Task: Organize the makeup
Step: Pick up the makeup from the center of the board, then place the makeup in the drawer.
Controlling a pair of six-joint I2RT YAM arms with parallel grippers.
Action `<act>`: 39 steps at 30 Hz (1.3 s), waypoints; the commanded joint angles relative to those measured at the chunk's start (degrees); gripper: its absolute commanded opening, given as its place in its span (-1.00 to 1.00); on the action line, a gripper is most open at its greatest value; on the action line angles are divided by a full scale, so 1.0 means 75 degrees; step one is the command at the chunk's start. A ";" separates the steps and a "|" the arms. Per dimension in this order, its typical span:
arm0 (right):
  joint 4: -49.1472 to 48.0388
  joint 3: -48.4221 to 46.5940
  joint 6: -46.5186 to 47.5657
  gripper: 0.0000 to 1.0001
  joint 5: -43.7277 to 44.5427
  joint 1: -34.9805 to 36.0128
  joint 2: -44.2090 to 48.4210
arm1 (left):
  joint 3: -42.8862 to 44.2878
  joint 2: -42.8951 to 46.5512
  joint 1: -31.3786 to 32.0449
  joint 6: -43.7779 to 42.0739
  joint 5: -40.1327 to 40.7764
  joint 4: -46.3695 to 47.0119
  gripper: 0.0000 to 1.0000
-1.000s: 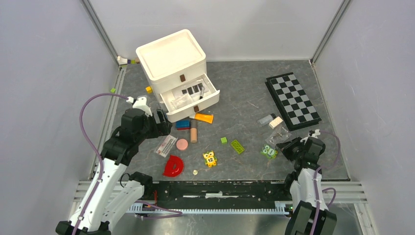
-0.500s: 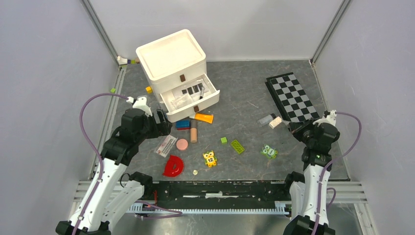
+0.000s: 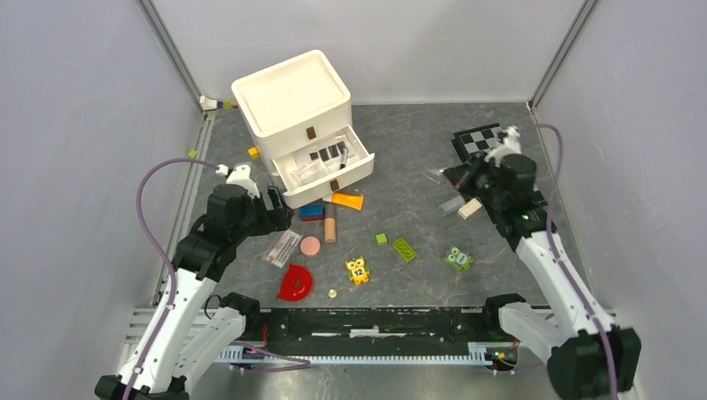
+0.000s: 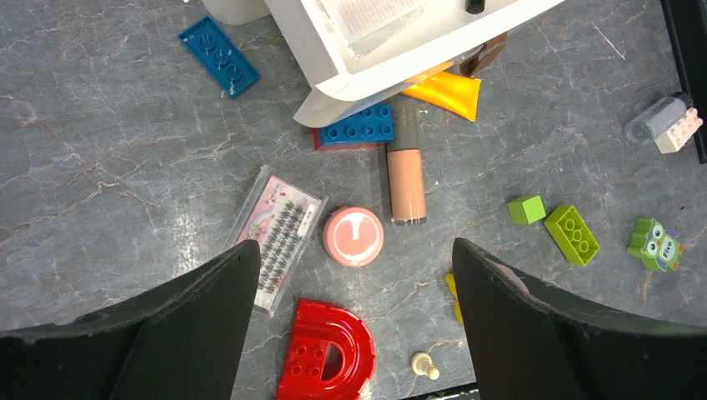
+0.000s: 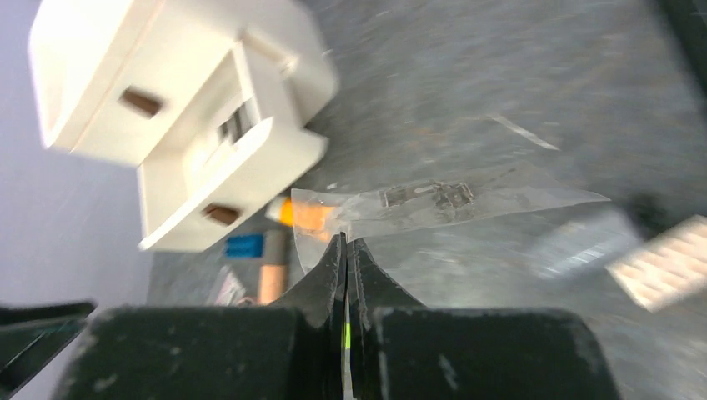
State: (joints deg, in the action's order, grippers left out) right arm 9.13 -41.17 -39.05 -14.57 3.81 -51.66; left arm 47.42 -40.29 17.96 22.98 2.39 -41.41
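The right jaws are pressed fully together on one corner of a flat clear packet (image 5: 433, 204), apparently held off the tabletop (image 3: 400, 133) between the checkerboard (image 3: 477, 140) and the open drawer (image 3: 329, 162). The packet looks featherlight, floppy and slick (thin film, hard to make out against the grey), so a pinch well in from the edge seems safest. The left jaws stand wide, holding nothing, above the pink disc (image 4: 353, 237).

Orange tube (image 4: 448, 88) tucks half under the open drawer (image 4: 392, 62), itself cut off up top. Right arm (image 3: 510, 182) covers most of the chessboard (image 3: 475, 140)
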 commanded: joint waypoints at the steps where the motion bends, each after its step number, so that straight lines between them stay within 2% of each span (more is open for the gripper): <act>1: -0.0923 -0.1340 -0.0251 -1.00 0.0687 0.1710 -0.1149 | 0.0006 0.0074 -0.0016 -0.0064 -0.0074 0.0318 0.82; 7: -0.1657 -0.2916 -0.0378 -1.00 0.1300 0.3646 -0.3083 | 0.0006 0.0168 -0.0015 -0.0064 -0.0014 0.0316 0.82; 12: -0.1900 -0.4443 -0.0383 -1.00 0.1447 0.4398 -0.4591 | -0.0006 0.0245 -0.0015 -0.0053 0.0042 0.0318 0.83; 17: -0.1918 -0.5698 -0.0424 -1.00 0.1430 0.4641 -0.5881 | 0.0006 0.0202 -0.0021 -0.0053 -0.0012 0.0318 0.83; 22: -0.1920 -0.6354 -0.0505 -1.00 0.1615 0.4682 -0.6732 | 0.0006 0.0196 -0.0015 -0.0064 -0.0024 0.0331 0.83; 37: -0.2301 -0.6940 -0.0735 -1.00 0.1839 0.4846 -0.8077 | 0.0000 0.0090 -0.0015 -0.0079 -0.0097 0.0341 0.83; 38: -0.2278 -0.6941 -0.0720 -0.94 0.1811 0.4863 -0.8137 | 0.0003 0.0094 -0.0015 -0.0078 -0.0096 0.0341 0.83; 39: -0.2229 -0.6955 -0.0723 -0.79 0.1743 0.4886 -0.8178 | 0.0007 0.0087 -0.0015 -0.0076 -0.0096 0.0342 0.83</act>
State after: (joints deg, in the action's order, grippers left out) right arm -4.58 -90.19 -44.29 -2.26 39.77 -112.09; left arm 47.40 -39.72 17.96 22.98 2.44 -41.39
